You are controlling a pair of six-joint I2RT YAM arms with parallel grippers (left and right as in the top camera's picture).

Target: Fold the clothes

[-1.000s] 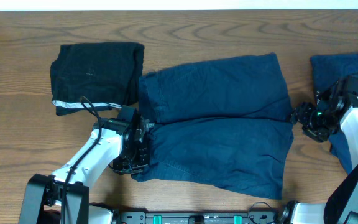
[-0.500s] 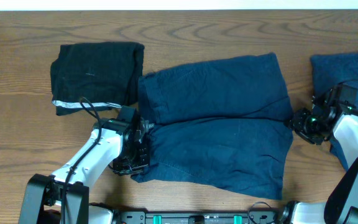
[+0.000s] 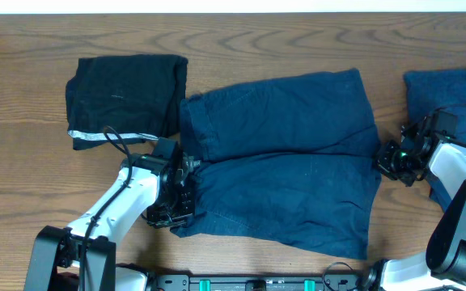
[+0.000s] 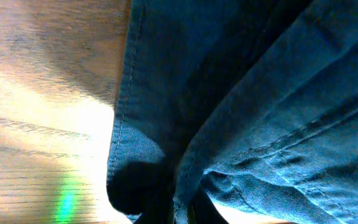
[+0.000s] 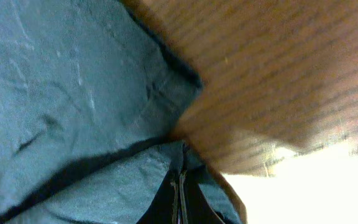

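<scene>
Lying left-to-right across mid-frame, the shorts stretch between your claws: left claw pinches the frame-left edge, right claw the frame-right.

My left arm reaches up from the near bench edge, elbow low, wrist turned inward. Its end effector is closed tight, pinching the left edge of the shorts. My right arm bends in from the right side, wrist angled toward the middle. Its end effector has both fingers pressed together at the shorts' right edge. I cannot tell whether cloth is caught between them.
</scene>
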